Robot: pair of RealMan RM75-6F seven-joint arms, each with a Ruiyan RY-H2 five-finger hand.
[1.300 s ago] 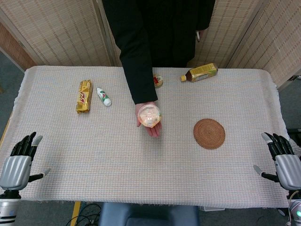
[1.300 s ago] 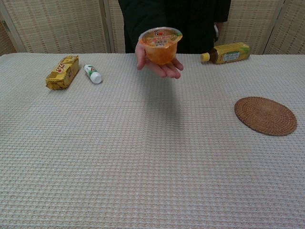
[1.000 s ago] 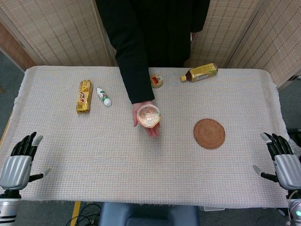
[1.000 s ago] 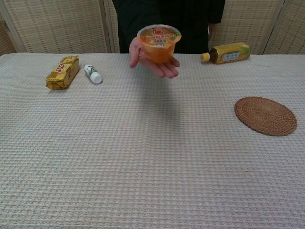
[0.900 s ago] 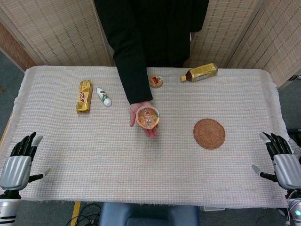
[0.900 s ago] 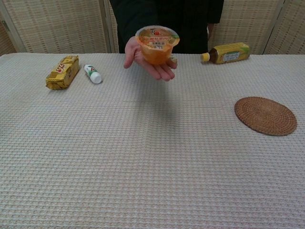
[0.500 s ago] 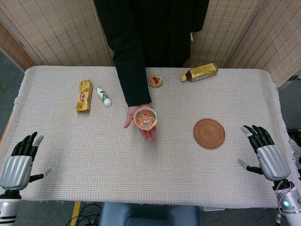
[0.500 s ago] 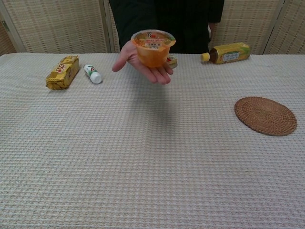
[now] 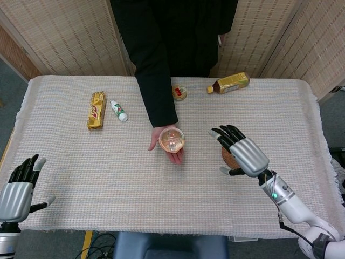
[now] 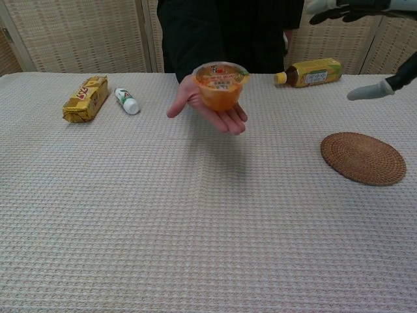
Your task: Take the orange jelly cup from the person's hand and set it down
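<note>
The orange jelly cup (image 9: 171, 139) (image 10: 221, 85) sits upright on the person's open palm (image 9: 173, 154) (image 10: 225, 119), held above the middle of the table. My right hand (image 9: 241, 150) is raised to the right of the cup, fingers spread and holding nothing; a gap separates it from the cup. In the chest view only its fingertips (image 10: 339, 8) and thumb (image 10: 371, 90) show at the top right. My left hand (image 9: 17, 191) hangs open at the table's near left corner, out of the chest view.
A round woven coaster (image 10: 362, 158) lies at the right, partly under my right hand in the head view. A yellow tea bottle (image 9: 229, 83), a small jar (image 9: 180, 92), a white tube (image 9: 119, 110) and a yellow snack bar (image 9: 96, 110) lie along the far side.
My right hand has risen from the table's near right corner and swung left toward the cup. The person's palm with the cup shifted slightly right and nearer. My left hand barely moved.
</note>
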